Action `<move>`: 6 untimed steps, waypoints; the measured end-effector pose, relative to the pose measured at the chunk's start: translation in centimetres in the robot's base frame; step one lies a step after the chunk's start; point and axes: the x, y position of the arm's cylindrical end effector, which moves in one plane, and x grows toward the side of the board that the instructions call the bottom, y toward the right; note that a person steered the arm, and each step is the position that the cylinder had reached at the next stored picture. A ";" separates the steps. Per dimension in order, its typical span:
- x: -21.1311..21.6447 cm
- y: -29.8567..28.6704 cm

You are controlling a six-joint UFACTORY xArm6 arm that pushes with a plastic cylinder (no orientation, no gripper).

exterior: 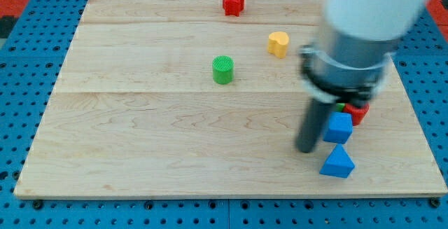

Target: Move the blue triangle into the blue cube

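Note:
The blue triangle lies near the view's bottom right of the wooden board. The blue cube sits just above it, almost touching. My tip rests on the board just left of both, level with the gap between them and close to the cube's left side. The rod rises from it into the arm's grey and white body, which hides the board behind.
A red block and a sliver of a green block sit just above the blue cube, partly hidden by the arm. A green cylinder stands mid-board, a yellow block above right, a red block at the top edge.

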 end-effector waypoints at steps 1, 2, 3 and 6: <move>3.1 -2.9; 4.4 4.8; 3.3 6.3; 3.2 11.9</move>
